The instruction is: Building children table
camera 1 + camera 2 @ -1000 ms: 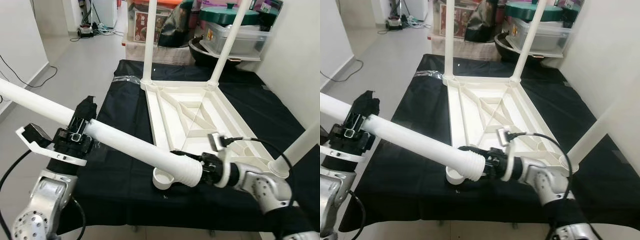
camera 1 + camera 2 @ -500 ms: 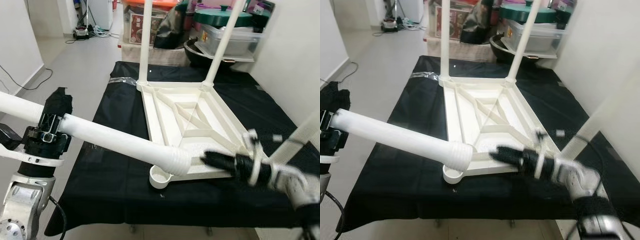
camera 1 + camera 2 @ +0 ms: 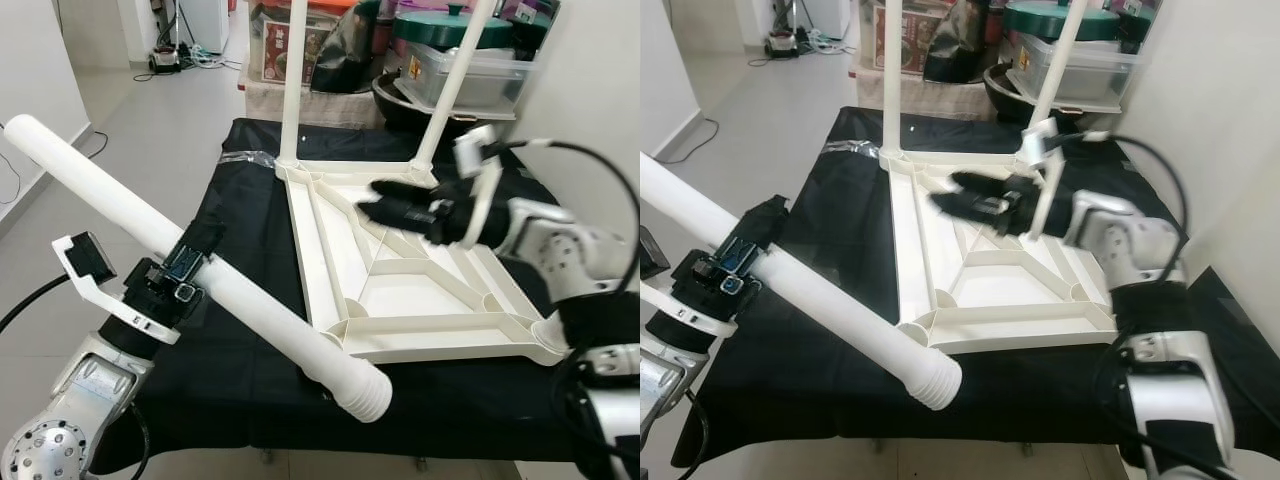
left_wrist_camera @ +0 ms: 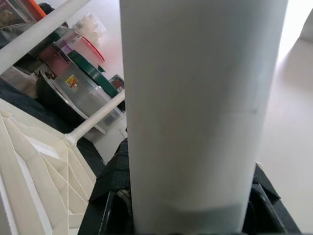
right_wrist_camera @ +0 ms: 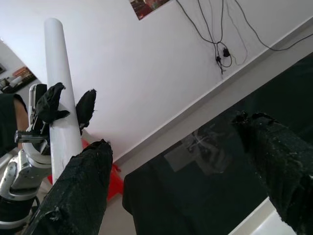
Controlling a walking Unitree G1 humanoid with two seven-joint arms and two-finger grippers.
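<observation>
Crucially, the left gripper (image 3: 180, 285) clamps the table leg (image 3: 215, 280) mid-length (long axis running 10 to 4 o'clock), its ribbed end just beside the upturned tabletop's (image 3: 400, 290) near-left corner, while the right gripper (image 3: 385, 205), fingers spread empty, hovers over the tabletop's far side.

The long white plastic leg tube (image 3: 200, 272), ribbed at its near end, is plain and unpatterned. The upturned white plastic tabletop (image 3: 400, 270) matches it, its underside crossed by raised white ribs. Beneath the tabletop lies a plain black cloth (image 3: 250, 230). Beyond the tabletop — a dark green round pot lid (image 3: 455, 25) and a clear plastic storage box (image 3: 470, 75). The left gripper (image 3: 185, 275) and right gripper (image 3: 385, 205) have black fingers on silver arms. The pale grey floor (image 3: 150, 120) is plain.
</observation>
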